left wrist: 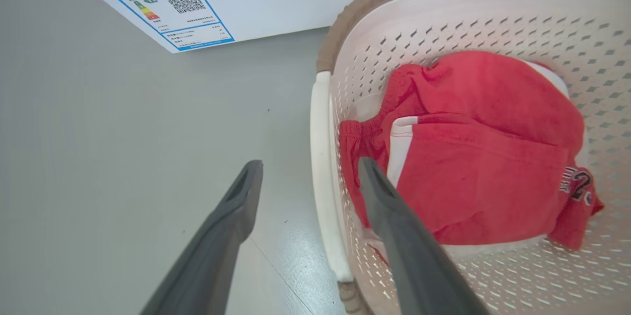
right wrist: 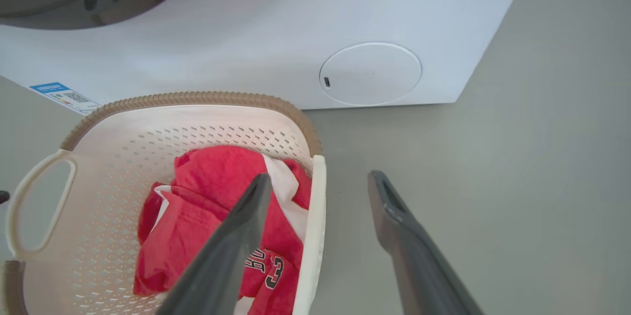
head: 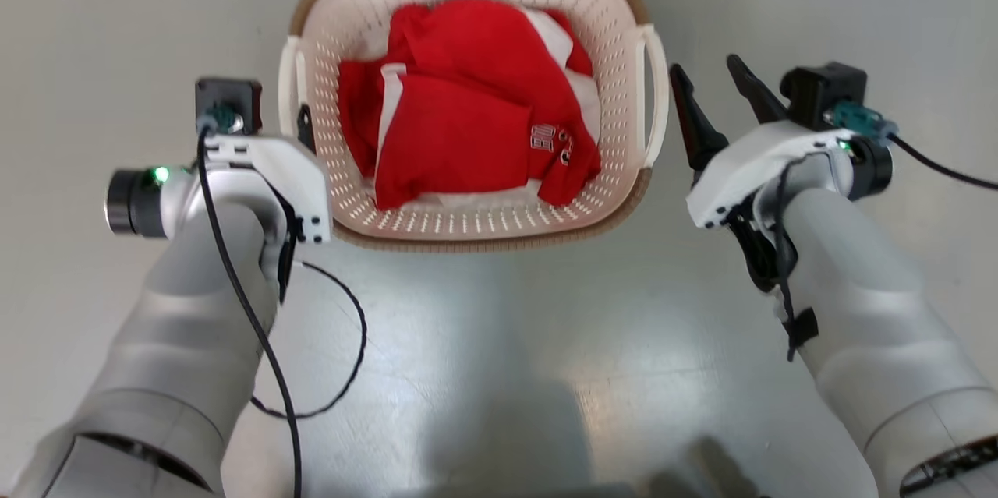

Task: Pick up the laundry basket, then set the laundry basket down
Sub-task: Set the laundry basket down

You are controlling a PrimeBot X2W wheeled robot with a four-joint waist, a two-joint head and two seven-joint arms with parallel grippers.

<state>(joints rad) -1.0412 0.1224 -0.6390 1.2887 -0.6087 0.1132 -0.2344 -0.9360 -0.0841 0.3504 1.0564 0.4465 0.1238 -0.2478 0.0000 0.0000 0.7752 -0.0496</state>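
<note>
Left hand point(left wrist: 309, 161) has its fingers wide apart, astride the basket's point(head: 468, 210) white left handle point(left wrist: 323, 182): one finger is over the floor point(head: 499, 342), the other over the inside, neither clearly touching. Right hand point(right wrist: 319, 175) is spread as wide, holding nothing, with the right handle point(right wrist: 315, 216) showing between its fingers in its wrist view.

On the white washer point(right wrist: 296, 19) behind is a blue-headed label point(left wrist: 165, 7) with Chinese characters, a QR code and a coloured arrow scale; the small print is unreadable. A round cover point(right wrist: 370, 73) sits low on the washer's front.

The basket stands on the floor before the washer and holds a crumpled red and white garment point(head: 468, 116) printed with a black "3" and partly hidden lettering.
</note>
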